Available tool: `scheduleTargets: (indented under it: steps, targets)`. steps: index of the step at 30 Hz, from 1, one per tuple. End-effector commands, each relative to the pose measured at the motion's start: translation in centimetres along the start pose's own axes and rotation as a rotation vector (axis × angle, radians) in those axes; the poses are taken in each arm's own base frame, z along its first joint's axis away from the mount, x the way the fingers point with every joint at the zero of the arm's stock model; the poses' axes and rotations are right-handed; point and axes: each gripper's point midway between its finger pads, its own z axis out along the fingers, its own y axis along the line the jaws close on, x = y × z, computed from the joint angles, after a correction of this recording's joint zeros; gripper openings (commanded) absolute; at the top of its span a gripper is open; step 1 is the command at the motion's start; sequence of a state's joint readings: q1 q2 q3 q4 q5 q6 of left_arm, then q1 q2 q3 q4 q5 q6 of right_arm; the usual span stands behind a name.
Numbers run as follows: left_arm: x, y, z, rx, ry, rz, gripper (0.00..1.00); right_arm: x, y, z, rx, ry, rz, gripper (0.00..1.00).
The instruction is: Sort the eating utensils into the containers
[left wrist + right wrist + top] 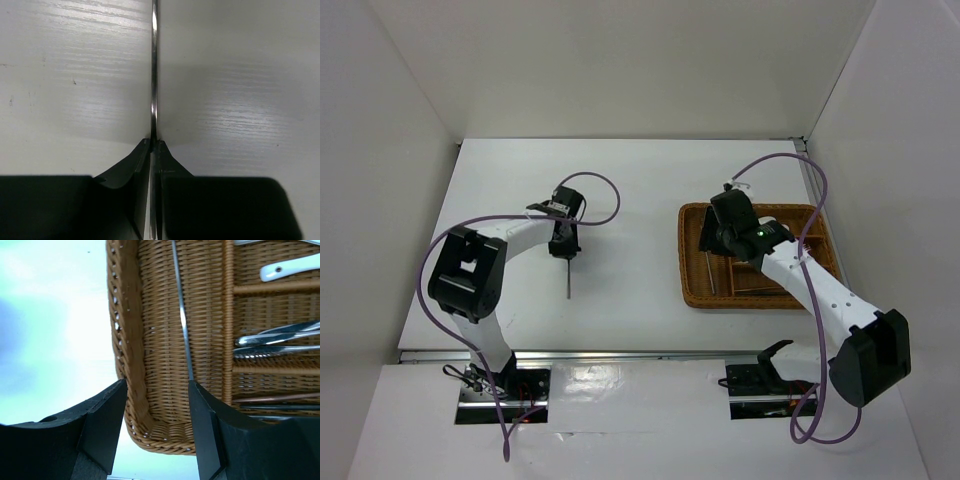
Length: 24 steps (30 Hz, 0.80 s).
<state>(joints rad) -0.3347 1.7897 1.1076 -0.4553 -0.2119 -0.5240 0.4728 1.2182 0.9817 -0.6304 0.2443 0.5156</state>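
Left pincer is clamped on a slim silver utensil over the worktop. Right pincer hangs apart above the tray, where a second utensil lies.

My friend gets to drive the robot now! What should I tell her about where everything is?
Left gripper: shut on a slim silver utensil, over the table, left of the wicker tray.
Right gripper: open, empty, above the tray's end compartment, where one thin metal utensil lies.
Done: a white spoon and silver utensils lie in other compartments.
Left: carry the held utensil to the tray; no other loose utensil shows on the table.
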Motion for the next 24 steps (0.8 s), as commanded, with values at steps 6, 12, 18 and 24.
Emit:
scheduleTargets:
  steps: [6,12,18,24]
  targets:
    - [1.5,-1.9,0.9,0.083,0.072,-0.014,0.12,-1.6,5.6,-1.8,-0.245,-0.074,-0.025,0.6]
    - [-2.8,-7.8,-6.3,0.328,-0.045,-0.088,0.1,-0.4,11.1,-4.1,-0.475,-0.08,-0.095,0.6]
    - [-5.6,-13.6,-13.9,0.514,-0.172,-0.132,0.1,1.2,16.5,-6.4,-0.682,-0.076,-0.142,0.63]
    - [-5.9,-17.7,-18.3,0.667,-0.209,-0.152,0.1,2.4,17.8,-5.1,-0.66,-0.042,-0.16,0.65]
